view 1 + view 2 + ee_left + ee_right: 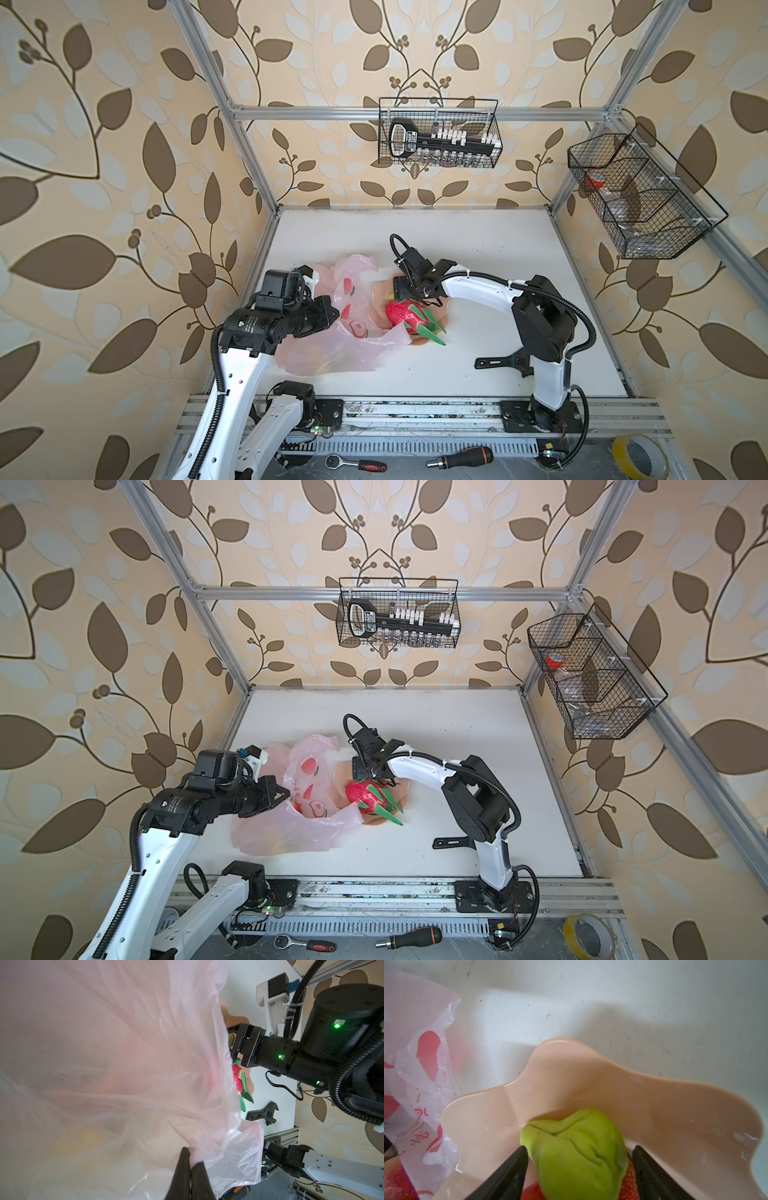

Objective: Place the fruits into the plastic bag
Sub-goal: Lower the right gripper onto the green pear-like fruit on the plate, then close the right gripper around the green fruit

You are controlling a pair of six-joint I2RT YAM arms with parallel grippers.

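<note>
Here the left arm (241, 374) climbs from the near-left rail, bends at the elbow and points its wrist rightward. The left jaws are clenched on a fold of the plastic bag (332, 349) at its rim. The right arm (478, 291) rises from the near-right base, folds at the elbow and reaches left, wrist tipped down over the far part of the peach bowl (591, 1084). The right jaws stand released, straddling a green pear (581, 1147) in the bowl. One side touches the pear; the other stands a sliver off, a strawberry (630, 1184) showing in that gap. The bag lies crumpled on the tabletop (478, 249), left of the bowl and touching it. The dragon fruit (405, 316) fills the bowl's near side, green scales poking over the near-right rim, and the bag's edge drapes against its left. A black wrench (498, 360) lies well apart, near right.
</note>
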